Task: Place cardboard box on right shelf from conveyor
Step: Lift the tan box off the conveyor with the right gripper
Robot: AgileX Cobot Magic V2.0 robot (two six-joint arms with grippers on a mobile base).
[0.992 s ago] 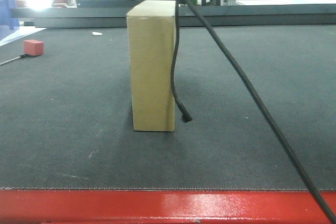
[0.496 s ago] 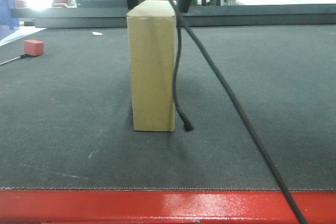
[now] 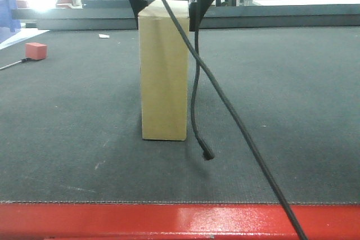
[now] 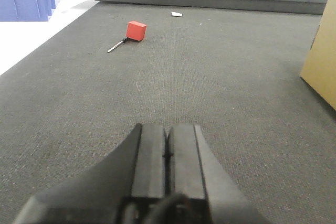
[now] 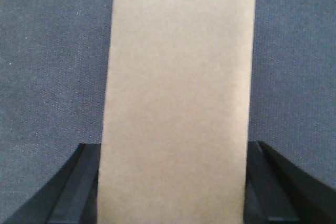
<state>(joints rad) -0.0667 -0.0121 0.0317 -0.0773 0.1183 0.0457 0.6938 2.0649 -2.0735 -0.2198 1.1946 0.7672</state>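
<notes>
Right hand (image 5: 173, 153) straddles the cardboard box (image 3: 163, 71) top, pinching or not I cannot tell; squeeze both faces squarely, then lift straight off the conveyor (image 3: 281, 82); left hand (image 4: 167, 156) pressed together.

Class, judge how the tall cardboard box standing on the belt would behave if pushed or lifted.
The cardboard box stands tall on a narrow base, so a high push would likely tip it. Its smooth faces may slip in a pinch. The textured conveyor probably resists sliding.
</notes>
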